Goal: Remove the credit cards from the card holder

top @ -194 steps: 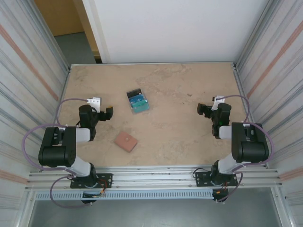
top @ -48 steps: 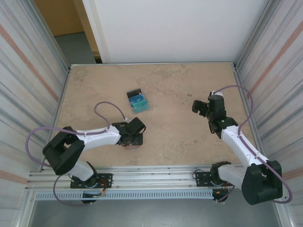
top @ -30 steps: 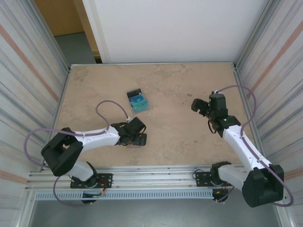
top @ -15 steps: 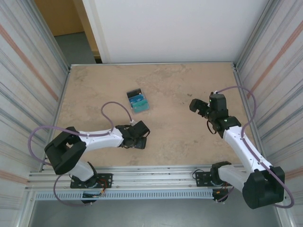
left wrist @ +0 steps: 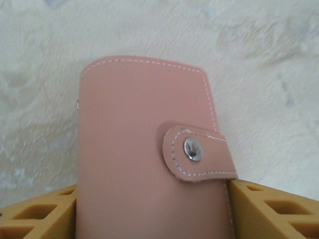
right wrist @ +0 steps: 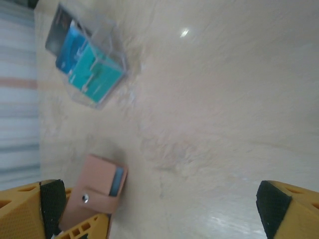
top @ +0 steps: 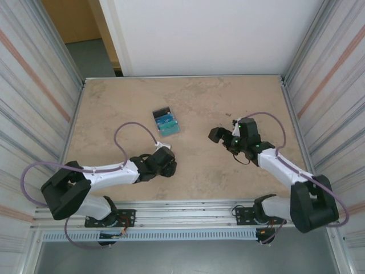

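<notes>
Salmon-pink stitched bifold card holder [left wrist: 144, 124] held just above table [top: 228, 103], near-left, snap tab [left wrist: 197, 157] fastened.
Long edges pinched by left gripper [left wrist: 154, 214]; right gripper [right wrist: 164, 206] gapes wide, empty. Likely light, soft, bendy: hold edges, lift tab.

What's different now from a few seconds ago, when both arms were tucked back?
The left gripper reached out to the salmon-pink snap-tab wallet, and its jaws now clamp its sides. The right gripper swung left toward the centre, jaws open. The wallet is still snapped shut, and the fanned blue and teal card pile stayed put.
</notes>
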`<state>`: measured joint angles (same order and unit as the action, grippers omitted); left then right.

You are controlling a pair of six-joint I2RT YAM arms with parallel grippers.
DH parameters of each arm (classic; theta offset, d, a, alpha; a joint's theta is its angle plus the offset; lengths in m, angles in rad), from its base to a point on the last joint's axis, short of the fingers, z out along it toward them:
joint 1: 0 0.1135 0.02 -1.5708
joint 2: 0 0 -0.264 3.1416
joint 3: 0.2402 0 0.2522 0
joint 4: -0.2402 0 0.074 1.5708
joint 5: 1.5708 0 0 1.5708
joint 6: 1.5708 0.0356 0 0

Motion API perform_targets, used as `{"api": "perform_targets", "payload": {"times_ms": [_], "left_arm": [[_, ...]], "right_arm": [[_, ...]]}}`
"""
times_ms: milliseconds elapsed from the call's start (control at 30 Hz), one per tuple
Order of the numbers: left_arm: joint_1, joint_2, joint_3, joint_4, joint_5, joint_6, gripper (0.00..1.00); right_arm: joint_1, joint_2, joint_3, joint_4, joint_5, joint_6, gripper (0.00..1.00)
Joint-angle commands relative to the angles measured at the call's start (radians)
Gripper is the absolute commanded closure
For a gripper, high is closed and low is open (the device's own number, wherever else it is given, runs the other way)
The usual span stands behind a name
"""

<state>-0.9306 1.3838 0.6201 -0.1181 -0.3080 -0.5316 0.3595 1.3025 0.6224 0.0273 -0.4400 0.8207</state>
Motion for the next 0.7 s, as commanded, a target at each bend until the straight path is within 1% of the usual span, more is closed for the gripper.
{"api": "perform_targets", "payload": {"times_ms": [0, 100, 233, 267, 300, 333, 367, 400, 500, 600, 667], "left_arm": [[0.001, -0.007, -0.009, 0.109, -0.031, 0.038, 0.33], [0.01, 0.02, 0.003, 0.089, -0.021, 0.014, 0.37], [0.01, 0.032, 0.006, 0.066, -0.004, -0.006, 0.37], [0.01, 0.026, 0.001, 0.066, 0.002, -0.007, 0.35], [0.009, 0.017, -0.004, 0.068, 0.008, -0.007, 0.3], [0.01, 0.011, -0.008, 0.066, 0.016, -0.007, 0.21], [0.012, 0.003, -0.011, 0.059, 0.023, -0.01, 0.08], [0.012, -0.006, -0.014, 0.055, 0.032, -0.012, 0.02], [0.032, -0.027, -0.02, 0.028, 0.069, -0.042, 0.01], [0.085, -0.029, -0.006, -0.037, 0.128, -0.083, 0.02], [0.121, -0.028, 0.005, -0.064, 0.181, -0.059, 0.02]], "right_arm": [[0.055, 0.059, 0.022, 0.132, -0.102, 0.055, 0.01], [0.098, 0.121, 0.064, 0.122, -0.1, 0.058, 0.03], [0.116, 0.152, 0.084, 0.119, -0.08, 0.062, 0.03], [0.117, 0.155, 0.087, 0.111, -0.075, 0.059, 0.03], [0.119, 0.156, 0.092, 0.099, -0.068, 0.055, 0.03], [0.123, 0.158, 0.097, 0.082, -0.059, 0.049, 0.03], [0.127, 0.158, 0.106, 0.059, -0.047, 0.039, 0.03], [0.133, 0.158, 0.114, 0.028, -0.028, 0.026, 0.03], [0.148, 0.147, 0.13, -0.029, 0.022, 0.001, 0.03], [0.154, 0.122, 0.131, -0.051, 0.054, -0.007, 0.03], [0.156, 0.101, 0.13, -0.07, 0.079, -0.013, 0.03]]}}
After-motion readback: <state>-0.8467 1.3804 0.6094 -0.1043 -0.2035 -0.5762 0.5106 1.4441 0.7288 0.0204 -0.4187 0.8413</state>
